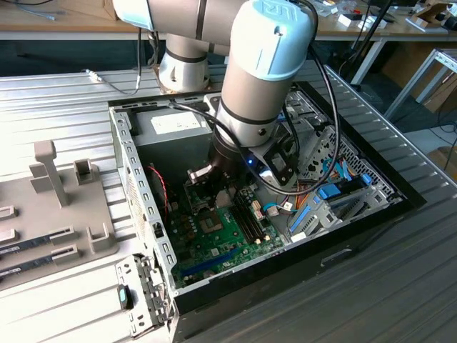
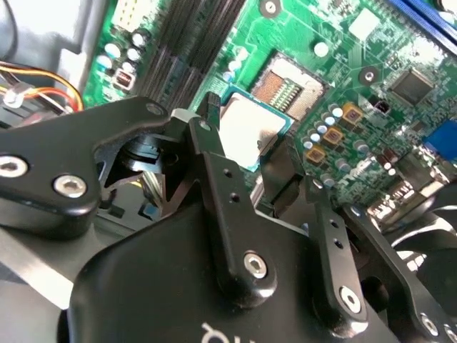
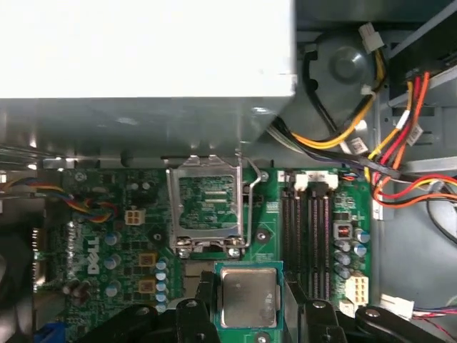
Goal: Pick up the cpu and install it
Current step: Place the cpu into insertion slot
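Note:
The cpu (image 2: 246,132) (image 3: 248,296) is a small square chip with a silvery top and a thin green rim. My gripper (image 2: 248,139) (image 3: 248,300) is shut on it, one black finger (image 2: 208,118) against each opposite edge. It hangs low over the green motherboard (image 1: 221,232), partly covering the open socket (image 2: 289,86). The socket's metal load plate (image 3: 207,204) stands flipped open just beyond the chip. In the exterior view my gripper (image 1: 220,184) reaches down inside the open computer case (image 1: 132,179), and the chip is visible just below the wrist.
A grey power supply (image 1: 175,125) sits at the back of the case. Coloured cables (image 3: 385,143) run beside the memory slots (image 3: 307,236). Blue drive brackets (image 1: 328,193) stand on the exterior view's right. A grey fixture (image 1: 64,200) holding memory sticks lies outside on the exterior view's left.

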